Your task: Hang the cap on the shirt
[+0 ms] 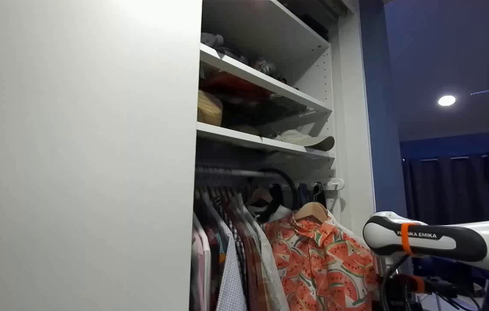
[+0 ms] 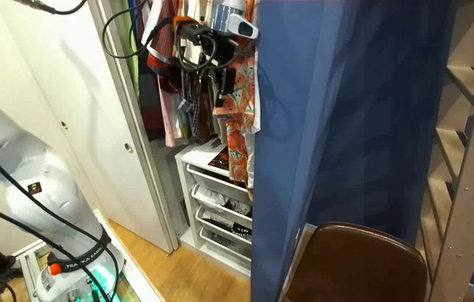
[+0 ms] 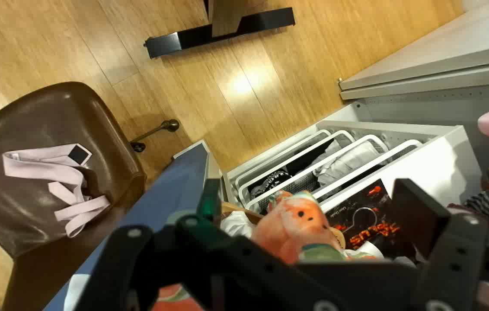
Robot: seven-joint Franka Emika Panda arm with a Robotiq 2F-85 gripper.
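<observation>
The beige cap (image 1: 302, 139) lies on the closet shelf above the clothes rail in an exterior view, its brim past the shelf's front edge. The orange-red and white watermelon-patterned shirt (image 1: 320, 259) hangs on a wooden hanger at the right end of the closet. It also shows in an exterior view (image 2: 243, 94) behind my gripper (image 2: 219, 82). In the wrist view my gripper (image 3: 313, 205) points down with its fingers wide apart and nothing held. Orange patterned cloth (image 3: 296, 224) shows between and beyond the fingers; whether it touches them I cannot tell. The cap is out of the wrist view.
Shelf edges (image 1: 231, 133) and a tan hat (image 1: 209, 108) are beside and above. Other shirts (image 1: 231, 259) crowd the rail. A drawer unit (image 2: 203, 153) stands below. A blue wall (image 2: 287, 126) and a brown chair (image 2: 358, 260) with a pink strap (image 3: 60, 172) are nearby.
</observation>
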